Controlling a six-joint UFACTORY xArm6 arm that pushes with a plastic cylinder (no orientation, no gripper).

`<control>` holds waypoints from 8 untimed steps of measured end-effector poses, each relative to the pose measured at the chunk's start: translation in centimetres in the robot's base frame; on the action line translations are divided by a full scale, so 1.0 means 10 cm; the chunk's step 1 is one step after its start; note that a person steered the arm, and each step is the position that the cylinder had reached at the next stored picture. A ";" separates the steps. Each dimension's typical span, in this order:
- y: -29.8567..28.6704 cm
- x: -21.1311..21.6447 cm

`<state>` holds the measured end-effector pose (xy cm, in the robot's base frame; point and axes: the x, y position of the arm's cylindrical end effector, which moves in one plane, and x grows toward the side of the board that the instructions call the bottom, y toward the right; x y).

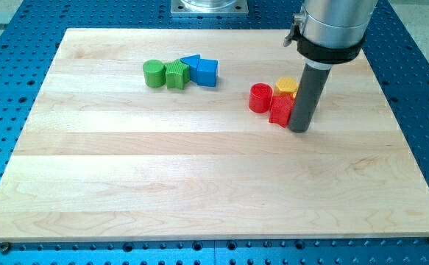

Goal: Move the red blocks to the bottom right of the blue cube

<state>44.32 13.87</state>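
Observation:
The blue cube (206, 72) sits at the upper middle of the wooden board, with a blue triangular block (190, 62) touching its upper left. A red cylinder (260, 98) and a red star-shaped block (281, 109) lie side by side right of centre. My tip (299, 129) rests on the board against the right side of the red star-shaped block. A yellow block (287, 86) lies just above the red star-shaped block, partly hidden behind the rod.
A green cylinder (154, 73) and a green ridged block (176, 75) stand in a row left of the blue cube. The wooden board (199, 184) lies on a blue perforated table (413, 59). The arm's grey body (330, 26) hangs at the top right.

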 end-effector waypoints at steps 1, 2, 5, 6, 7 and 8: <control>-0.07 -0.16; -0.15 -0.33; -0.17 -0.53; -0.32 -0.53; -0.45 -0.53; -0.49 -0.51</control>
